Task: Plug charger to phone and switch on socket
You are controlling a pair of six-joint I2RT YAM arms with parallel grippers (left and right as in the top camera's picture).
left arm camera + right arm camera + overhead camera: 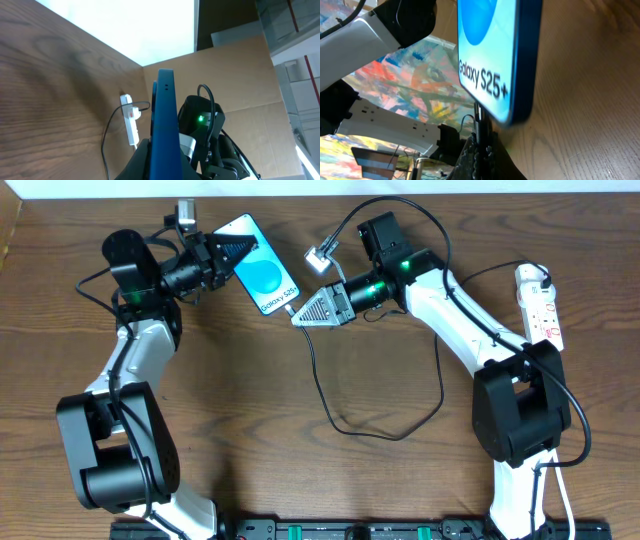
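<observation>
Overhead, the phone (262,275) is seen held at a slant above the wood-grain table (300,480). Its glossy light-blue screen, marked with a darker blue disc, is turned upward, and its upper end is clamped between the black wedge-shaped fingers of the left gripper (232,253). The right gripper (298,317), with pale ribbed triangular fingers, is closed on the end of the charger (441,385), which is held just beside the phone's lower edge. Whether it is seated in the port cannot be told. The thin black cable is draped from there in a loose loop across the table. The power strip (540,302), a narrow white plastic bar with small red marks, is laid near the table's right edge, well apart from the phone, and a black lead is met at its far end. From the right wrist, the phone's rounded dark-blue rim and the lettering "Galaxy S25+" are shown, with the slim black connector tip (480,122) pinched upright between the fingers. From the left wrist, the phone is viewed edge-on as a thin blue slab, with the strip beyond it.
</observation>
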